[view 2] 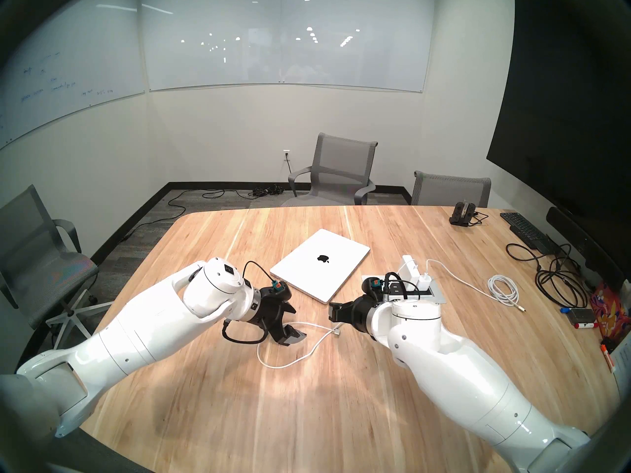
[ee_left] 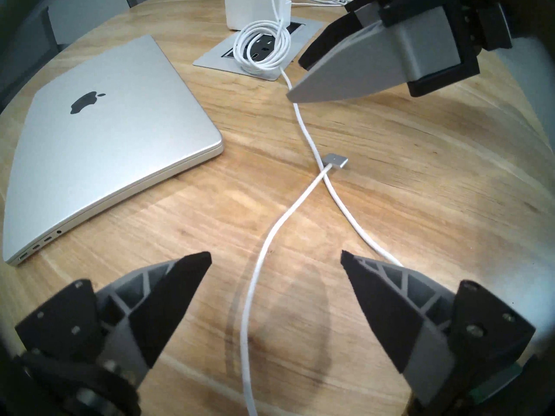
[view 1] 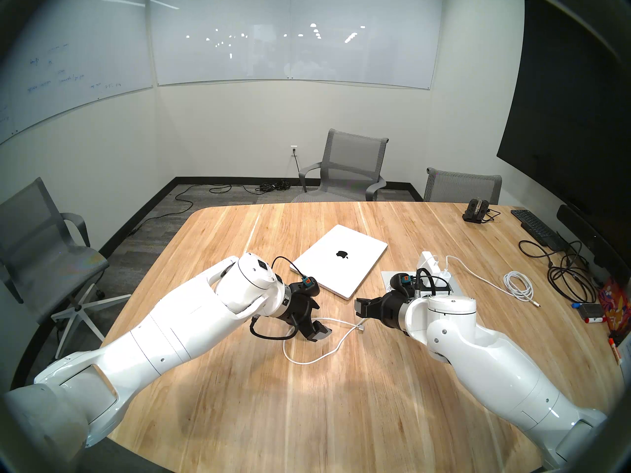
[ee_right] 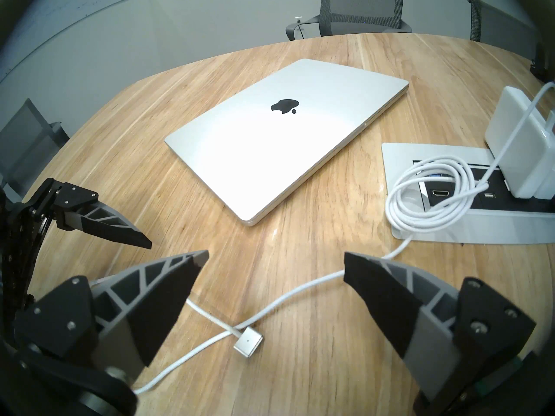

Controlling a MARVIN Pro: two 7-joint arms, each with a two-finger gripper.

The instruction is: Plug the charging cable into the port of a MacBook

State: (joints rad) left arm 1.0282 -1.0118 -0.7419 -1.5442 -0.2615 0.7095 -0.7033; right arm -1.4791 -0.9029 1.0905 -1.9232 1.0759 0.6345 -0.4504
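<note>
- While the left gripper (ee_left: 276,257) hangs wide apart and empty, the laptop (ee_left: 99,142) lies closed beyond it, and the charging cable (ee_left: 255,274) runs on the table (ee_left: 420,196) between its fingers.
- Ahead, the plug (ee_left: 337,160) lies beside the right gripper (ee_right: 276,257), also wide and empty.

The wooden surface (view 1: 341,393) carries a closed laptop (view 1: 339,260), a looping white cable (view 1: 317,358), a charger brick (view 1: 428,262), and a keyboard (view 1: 536,228).
</note>
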